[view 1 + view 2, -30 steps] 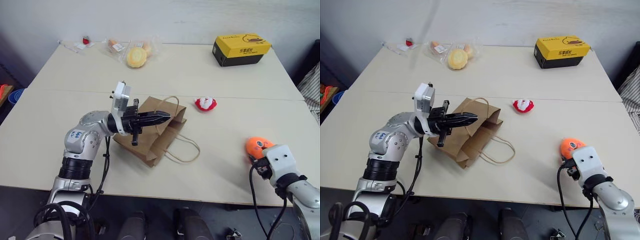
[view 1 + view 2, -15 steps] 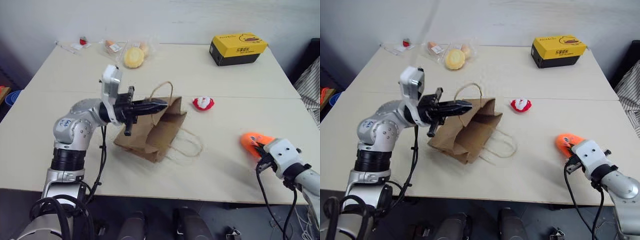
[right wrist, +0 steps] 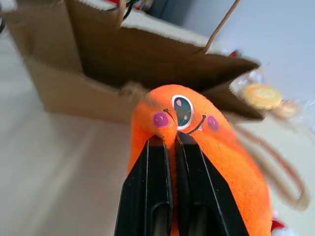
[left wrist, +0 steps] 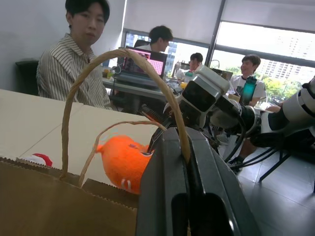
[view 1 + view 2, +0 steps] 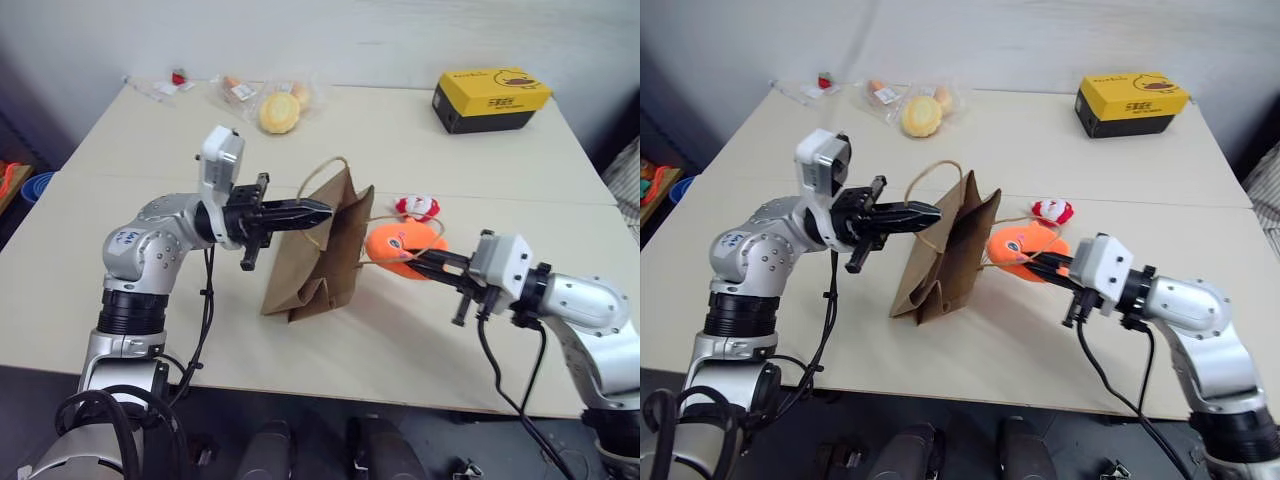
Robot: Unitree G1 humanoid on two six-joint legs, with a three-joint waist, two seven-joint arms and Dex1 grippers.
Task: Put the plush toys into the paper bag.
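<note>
The brown paper bag (image 5: 322, 252) stands upright mid-table, its mouth facing my right arm. My left gripper (image 5: 325, 213) is shut on one of its cord handles (image 4: 74, 103) and holds it up. The orange plush toy (image 5: 398, 245) hangs in the air just beside the bag's mouth, with my right gripper (image 3: 173, 140) shut on its face. The bag's dark opening (image 3: 147, 64) lies straight behind the toy. On the table just beyond the orange one rests the small red-and-white plush toy (image 5: 417, 207).
A yellow-and-black box (image 5: 490, 100) sits at the far right corner. Wrapped yellow buns (image 5: 278, 112) and a small red item (image 5: 178, 77) lie at the far left edge. Several people (image 4: 78, 54) sit beyond the table's right side.
My right gripper closed on the orange plush toy, lifted it off the table and carried it left to the bag's mouth. The bag now stands upright, pulled up by its handle.
</note>
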